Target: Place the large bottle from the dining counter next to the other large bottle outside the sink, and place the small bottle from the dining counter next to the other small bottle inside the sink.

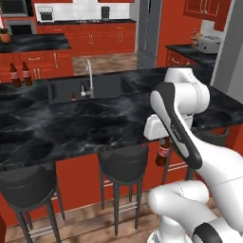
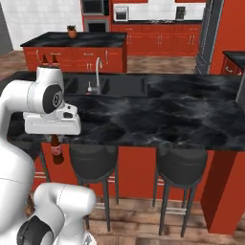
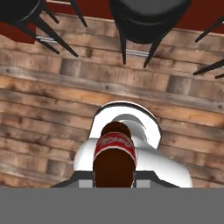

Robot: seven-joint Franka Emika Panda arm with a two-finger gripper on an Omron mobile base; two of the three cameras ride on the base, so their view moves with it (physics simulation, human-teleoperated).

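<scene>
My gripper (image 1: pixel 162 140) is shut on the neck of a small brown bottle (image 1: pixel 162 154) with a red label. The bottle hangs upright below the hand, just off the front edge of the dining counter (image 1: pixel 71 128) and above the wooden floor. In the hand view the bottle (image 3: pixel 113 151) sits between the fingertips, seen end on. The black sink (image 1: pixel 102 88) with its silver tap (image 1: pixel 89 76) lies across the counter. A small brown bottle (image 1: pixel 73 96) shows low in the left basin. Two large brown bottles (image 1: pixel 21 74) stand together on the counter left of the sink.
Black bar stools (image 1: pixel 123 163) (image 1: pixel 26 187) stand along the counter's near edge, one right beside the hanging bottle. Red cabinets and a second black island (image 2: pixel 72 40) lie beyond. A toaster (image 1: pixel 208 44) sits on the far right counter.
</scene>
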